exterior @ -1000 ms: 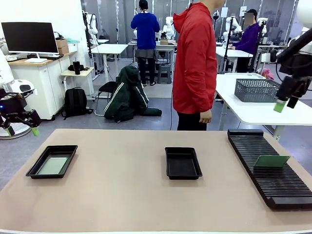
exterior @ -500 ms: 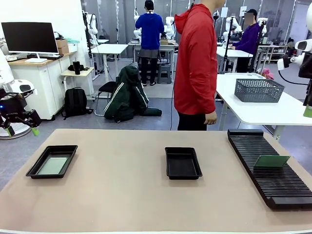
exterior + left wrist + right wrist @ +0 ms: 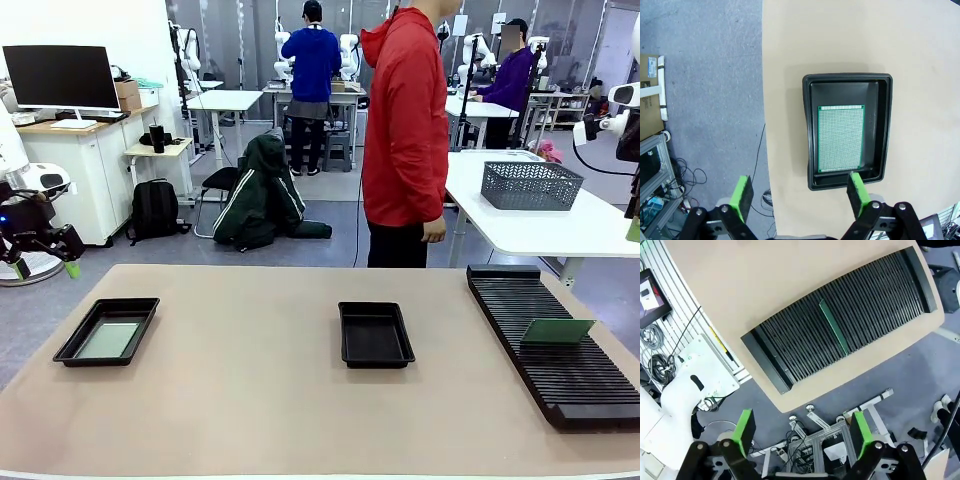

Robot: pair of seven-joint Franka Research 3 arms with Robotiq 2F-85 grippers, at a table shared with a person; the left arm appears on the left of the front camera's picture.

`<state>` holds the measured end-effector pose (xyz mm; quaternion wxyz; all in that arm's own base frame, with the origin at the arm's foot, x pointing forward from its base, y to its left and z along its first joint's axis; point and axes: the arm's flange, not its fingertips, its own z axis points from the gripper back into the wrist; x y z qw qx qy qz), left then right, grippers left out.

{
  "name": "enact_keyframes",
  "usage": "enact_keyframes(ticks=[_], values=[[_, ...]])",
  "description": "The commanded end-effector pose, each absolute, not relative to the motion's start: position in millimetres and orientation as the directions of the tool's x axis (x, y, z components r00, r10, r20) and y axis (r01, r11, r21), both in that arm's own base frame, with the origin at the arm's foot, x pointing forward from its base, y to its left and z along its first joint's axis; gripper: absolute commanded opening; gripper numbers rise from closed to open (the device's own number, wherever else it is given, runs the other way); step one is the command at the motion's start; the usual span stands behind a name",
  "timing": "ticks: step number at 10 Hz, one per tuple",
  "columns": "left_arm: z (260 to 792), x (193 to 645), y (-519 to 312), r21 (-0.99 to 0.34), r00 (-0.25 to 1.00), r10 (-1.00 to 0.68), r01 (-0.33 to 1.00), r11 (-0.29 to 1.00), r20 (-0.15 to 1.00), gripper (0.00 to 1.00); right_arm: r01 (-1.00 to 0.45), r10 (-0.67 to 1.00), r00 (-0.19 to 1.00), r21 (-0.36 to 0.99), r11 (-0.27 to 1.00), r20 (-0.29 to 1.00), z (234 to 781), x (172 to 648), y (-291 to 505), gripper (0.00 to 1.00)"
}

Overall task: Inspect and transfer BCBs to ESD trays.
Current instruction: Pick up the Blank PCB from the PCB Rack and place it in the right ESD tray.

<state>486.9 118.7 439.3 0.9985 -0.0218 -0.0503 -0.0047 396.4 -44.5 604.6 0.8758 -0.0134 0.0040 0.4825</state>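
Standing on edge in a slot of the black slotted rack (image 3: 560, 385), at the robot's right end of the desk (image 3: 250, 400), one green circuit board (image 3: 557, 331) waits to be moved. A second board (image 3: 840, 138) lies flat on the floor of the left tray (image 3: 810, 130), and the middle tray (image 3: 375, 340) holds nothing.

The left pincer (image 3: 800, 192) hangs high off to the side of the left tray, its green pads spread wide with nothing between them. The right pincer (image 3: 801, 430) is likewise spread and bare, high above the rack and out past the desk's edge.

The upright board looks thin, stiff and light, so it should need only a gentle squeeze. Its smooth faces may slip or swivel if caught by a corner. The best hold is probably the exposed top edge near its middle, one pad on each face, followed by a straight lift so it does not bind on the ribs. It should be spared bending and knocks. The flat board would be far harder to grasp, since the tray walls crowd its edges.
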Motion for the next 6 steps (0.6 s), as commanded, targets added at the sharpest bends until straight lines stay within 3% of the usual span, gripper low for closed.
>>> enact_keyframes(ticks=[1,3,6], values=[[438.8,486.1,119.5,-0.050,0.994,-0.013,0.018,0.999,0.104,1.00,-0.835,0.835,0.549,-0.020,0.549,-0.019,605.7,398.8,-40.2,1.00],[438.8,486.1,119.5,-0.050,0.994,-0.013,0.018,0.999,0.104,1.00,-0.845,0.845,0.534,-0.020,0.534,-0.020,604.6,396.4,-44.3,1.00],[438.8,486.1,119.5,-0.050,0.994,-0.013,0.018,0.999,0.104,1.00,-0.917,0.919,0.388,-0.073,0.392,0.072,578.9,380.4,-49.1,1.00]])
